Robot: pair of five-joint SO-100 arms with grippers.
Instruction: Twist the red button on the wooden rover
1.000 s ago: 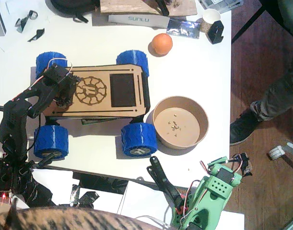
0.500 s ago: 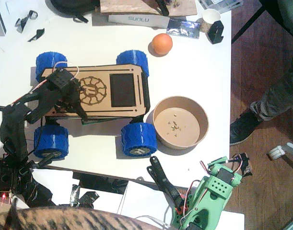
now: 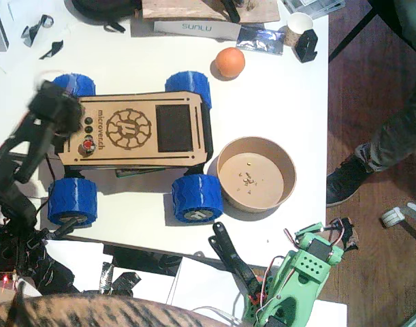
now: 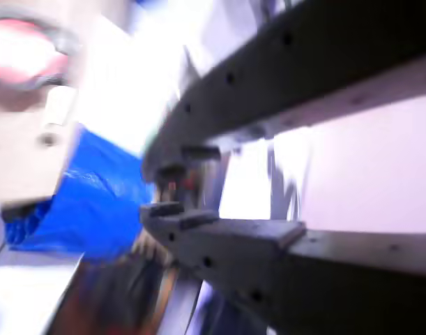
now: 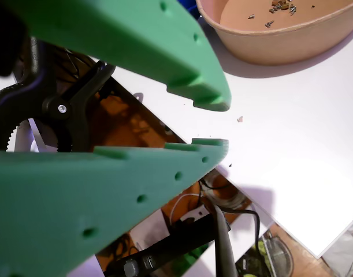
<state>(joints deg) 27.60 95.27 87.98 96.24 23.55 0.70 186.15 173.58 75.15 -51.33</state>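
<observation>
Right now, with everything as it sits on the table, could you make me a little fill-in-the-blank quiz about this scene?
1. The wooden rover rolls on four chunky ____ wheels.
2. The red button sits on the rover's deck, last in a row after two small ____ buttons.
3. The orange ball lies on the white ____.
4. The brown bowl stands beside the rover's ____ end.

Missing words: blue; black; table; right

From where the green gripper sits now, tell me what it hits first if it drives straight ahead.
The right gripper, jaws slightly apart and empty, points at bare white table, with the tan bowl off to one side. The bare tabletop looks first in line, though depth is uncertain.
</observation>
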